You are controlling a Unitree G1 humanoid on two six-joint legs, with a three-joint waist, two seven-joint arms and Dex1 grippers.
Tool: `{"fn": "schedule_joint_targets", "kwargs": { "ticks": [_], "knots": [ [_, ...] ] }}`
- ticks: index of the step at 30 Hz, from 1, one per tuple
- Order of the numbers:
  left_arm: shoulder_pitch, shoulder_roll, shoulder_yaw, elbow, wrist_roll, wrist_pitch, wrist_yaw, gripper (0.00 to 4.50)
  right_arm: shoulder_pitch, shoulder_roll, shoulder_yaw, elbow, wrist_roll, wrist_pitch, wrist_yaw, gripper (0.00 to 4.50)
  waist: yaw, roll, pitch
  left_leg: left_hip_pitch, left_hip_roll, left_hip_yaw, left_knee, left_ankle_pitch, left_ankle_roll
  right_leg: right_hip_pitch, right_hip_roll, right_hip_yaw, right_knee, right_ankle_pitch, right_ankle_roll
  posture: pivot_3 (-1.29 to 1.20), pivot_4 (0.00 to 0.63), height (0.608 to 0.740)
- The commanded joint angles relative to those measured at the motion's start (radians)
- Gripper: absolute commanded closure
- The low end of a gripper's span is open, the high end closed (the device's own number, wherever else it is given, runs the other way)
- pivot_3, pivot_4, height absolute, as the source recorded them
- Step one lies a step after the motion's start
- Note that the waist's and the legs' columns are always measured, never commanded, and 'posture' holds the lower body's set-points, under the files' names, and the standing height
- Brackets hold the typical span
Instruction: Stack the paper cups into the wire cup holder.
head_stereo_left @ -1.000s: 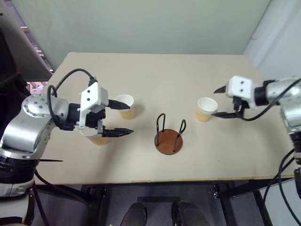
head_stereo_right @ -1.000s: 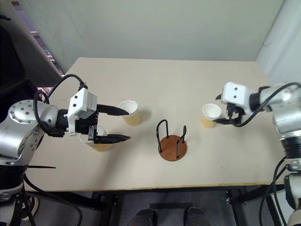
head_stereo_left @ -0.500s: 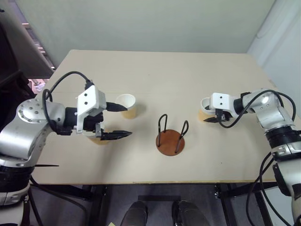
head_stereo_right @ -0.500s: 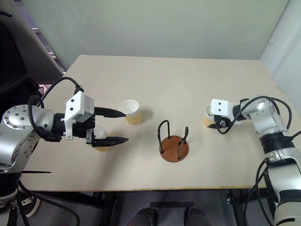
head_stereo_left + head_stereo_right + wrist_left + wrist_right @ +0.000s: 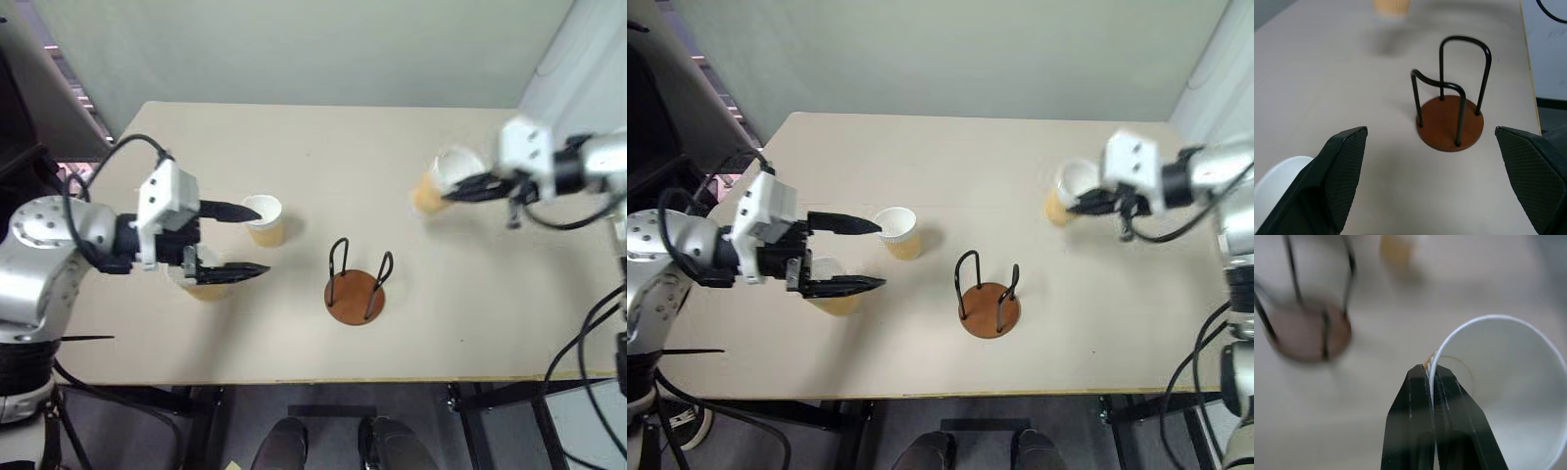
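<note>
Right tool (image 5: pixel 1431 374): clenched on the rim of a cup (image 5: pixel 1070 188), one finger inside the wall, one outside; cup held clear of the surface (image 5: pixel 1019 157).
Left tool (image 5: pixel 862 255): released, fingers wide, hovering over a second cup (image 5: pixel 828 294); third cup (image 5: pixel 898 232) just beyond.
Holder (image 5: pixel 989 294): upright mid-surface, empty, well apart from the held cup.
Step advice: carry cup level, centre it above the wire loops, lower straight between them; rim pinch looks thin, so move slowly.
</note>
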Motion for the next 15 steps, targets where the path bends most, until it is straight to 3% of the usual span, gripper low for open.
{"fn": "schedule_joint_targets", "kwargs": {
  "ticks": [1,6,15],
  "knots": [
    [0.02,0.063,0.113,0.057,-0.041,-0.01,-0.079,0.0,0.019,0.05,-0.011,-0.255,0.166,0.195,-0.066,4.45,-0.011,-0.001,0.0,0.0,0.002,0.001,0.0,-0.001,-0.001,0.002,0.002,0.001,-0.001,0.0,-0.001,0.0,0.15,0.74],
    [0.083,0.097,0.14,0.12,-0.028,-0.019,-0.132,0.0,0.098,0.093,0.063,-0.386,0.162,0.239,-0.141,4.45,-0.014,0.0,0.0,0.008,0.006,0.0,0.002,-0.006,0.008,0.004,0.005,0.001,0.002,-0.002,-0.003,0.0,0.15,0.74],
    [0.167,0.091,0.175,0.051,-0.032,-0.011,-0.088,0.0,0.125,0.093,0.152,-0.354,0.083,0.16,-0.151,4.45,-0.007,-0.001,0.0,0.005,0.005,-0.001,0.01,-0.007,0.012,0.004,0.004,0.001,0.003,-0.005,-0.011,0.0,0.15,0.74]
  ]
}}
